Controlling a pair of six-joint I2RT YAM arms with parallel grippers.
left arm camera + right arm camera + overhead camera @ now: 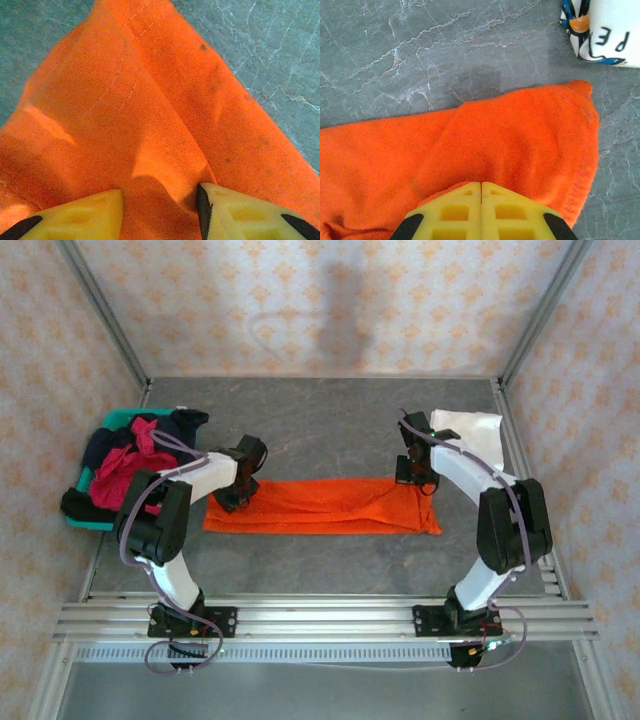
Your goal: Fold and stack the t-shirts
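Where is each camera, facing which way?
Top external: above and behind the bases, looking down on the table; left arm, right arm show.
Left wrist: faces down past the left claw onto the orange t-shirt.
Right wrist: faces past the shut right claw at that shirt's end, white t-shirt beyond.
All three share the orange t-shirt.

One orange shirt (330, 506), one white shirt (475, 430), perhaps three heaped shirts (125, 465).

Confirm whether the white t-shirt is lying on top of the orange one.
No: the white t-shirt lies apart from the orange t-shirt, with bare table between them.
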